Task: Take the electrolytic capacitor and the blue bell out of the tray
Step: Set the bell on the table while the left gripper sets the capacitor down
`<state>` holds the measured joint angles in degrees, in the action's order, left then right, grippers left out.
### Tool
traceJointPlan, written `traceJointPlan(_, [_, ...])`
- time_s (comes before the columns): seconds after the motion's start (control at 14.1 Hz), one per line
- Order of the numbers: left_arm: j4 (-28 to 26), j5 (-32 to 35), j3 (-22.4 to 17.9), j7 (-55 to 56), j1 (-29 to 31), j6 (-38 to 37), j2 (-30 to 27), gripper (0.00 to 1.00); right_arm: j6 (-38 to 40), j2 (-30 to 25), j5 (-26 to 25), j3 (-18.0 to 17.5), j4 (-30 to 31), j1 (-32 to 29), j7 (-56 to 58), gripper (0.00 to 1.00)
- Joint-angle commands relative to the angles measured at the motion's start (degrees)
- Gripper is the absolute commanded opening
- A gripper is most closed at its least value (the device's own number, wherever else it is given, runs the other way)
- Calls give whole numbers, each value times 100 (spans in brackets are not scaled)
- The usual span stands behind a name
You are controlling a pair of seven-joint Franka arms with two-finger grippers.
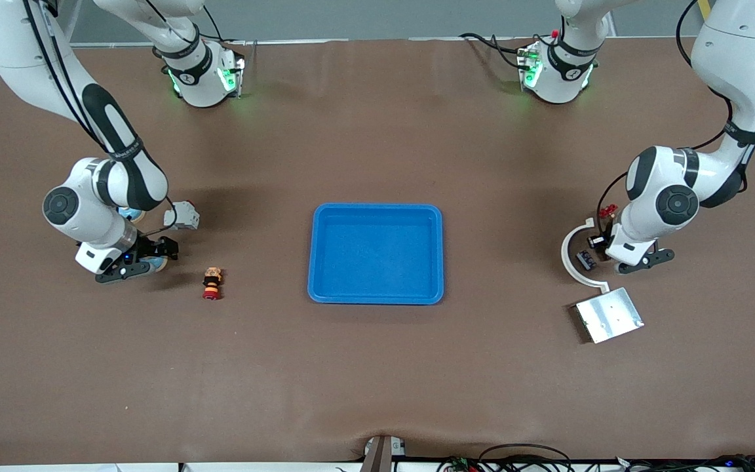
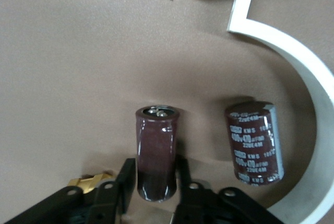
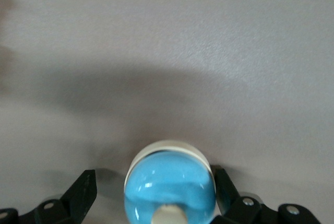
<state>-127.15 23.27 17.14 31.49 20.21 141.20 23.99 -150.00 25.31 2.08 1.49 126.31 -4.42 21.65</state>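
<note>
Capacitor (image 2: 155, 153) — bell (image 3: 169, 188) — between fingers

We see the brown tabletop (image 1: 377, 367) evenly lit from overhead, soft shadows beneath both arms; glare glints on the capacitor (image 2: 155, 153), and the blue bell (image 3: 169, 188) looks blurred close up

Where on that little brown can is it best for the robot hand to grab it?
Around the middle of its round body, from above, one finger on each side. The capacitor is a smooth cylinder, and the left hand already has its fingers on the sides. A second capacitor lies close beside it, so come straight down.
</note>
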Motion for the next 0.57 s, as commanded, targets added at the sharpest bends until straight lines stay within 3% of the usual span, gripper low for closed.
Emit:
traceJointPlan(0.0, [-55, 134, 70, 50, 79, -5, -280, 100, 1048, -534, -41, -9, -158, 56, -170, 100])
traceJointPlan(0.35, [67, 125, 219, 24, 53, -373, -869, 100, 2123, -1176, -50, -26, -335, 310, -730, 100])
traceJointPlan(0.49, [391, 38, 455, 112, 53, -819, -967, 100, 2544, -1562, -50, -26, -335, 520, -1301, 100])
